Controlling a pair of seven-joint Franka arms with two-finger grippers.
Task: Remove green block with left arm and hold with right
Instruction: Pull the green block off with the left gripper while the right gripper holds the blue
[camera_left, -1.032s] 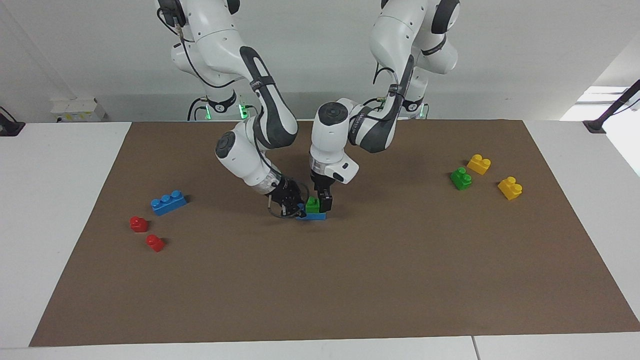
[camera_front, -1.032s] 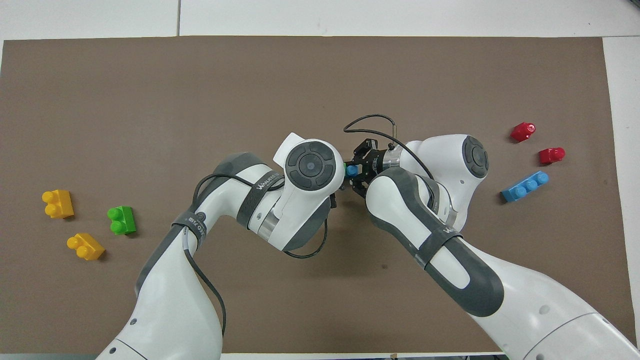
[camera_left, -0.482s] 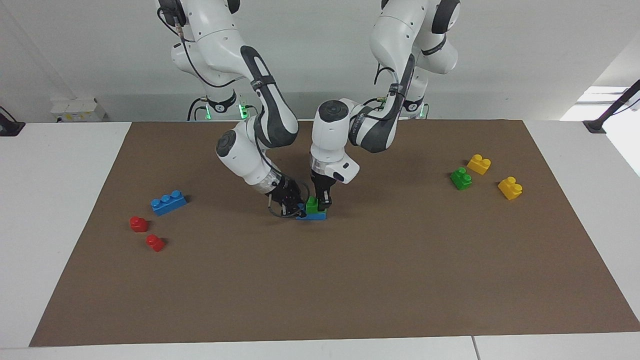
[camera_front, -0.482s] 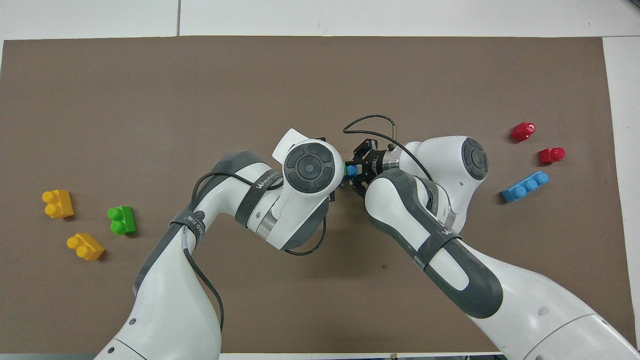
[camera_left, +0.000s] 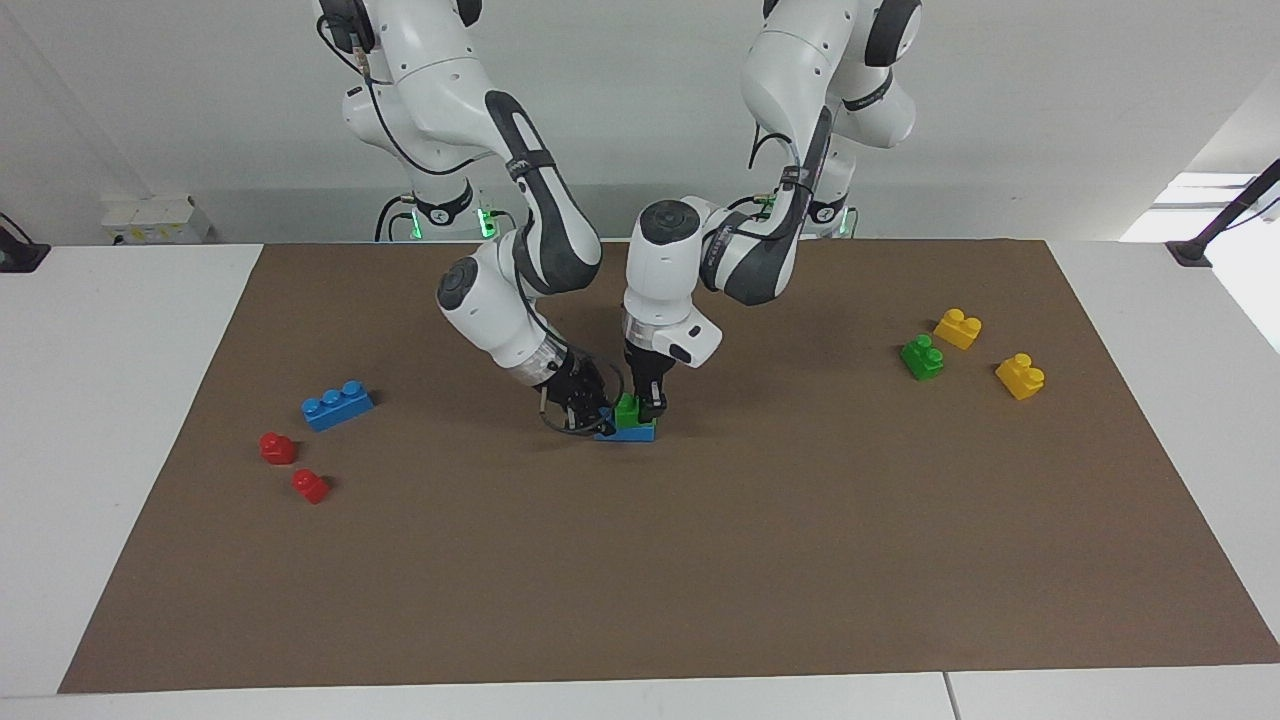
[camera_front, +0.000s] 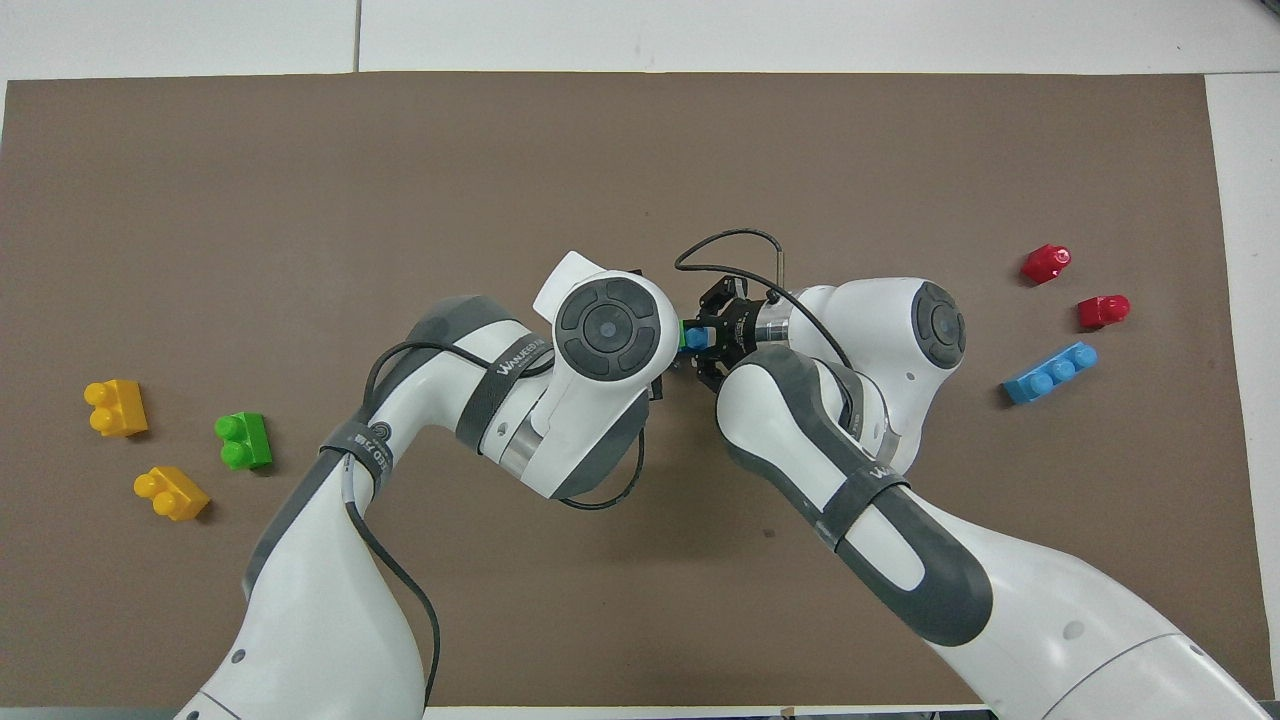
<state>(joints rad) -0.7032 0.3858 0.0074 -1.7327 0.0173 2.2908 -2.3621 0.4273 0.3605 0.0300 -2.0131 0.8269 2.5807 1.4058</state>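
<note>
You've got left gripper clamped on green block, right gripper clamped on blue base brick, mat open toward 6 o'clock in the facing view.

Only readable text: white lettering on grey strap of left arm, overhead view, looks like "WAUSED" or similar, last letters unclear. Second grey strap lower on same arm carries a round emblem plus small text, not legible. Grey strap on right arm has white lettering too, cut off, unreadable. Facing view: straps show white marks, illegible. No labels on bricks or table.
</note>
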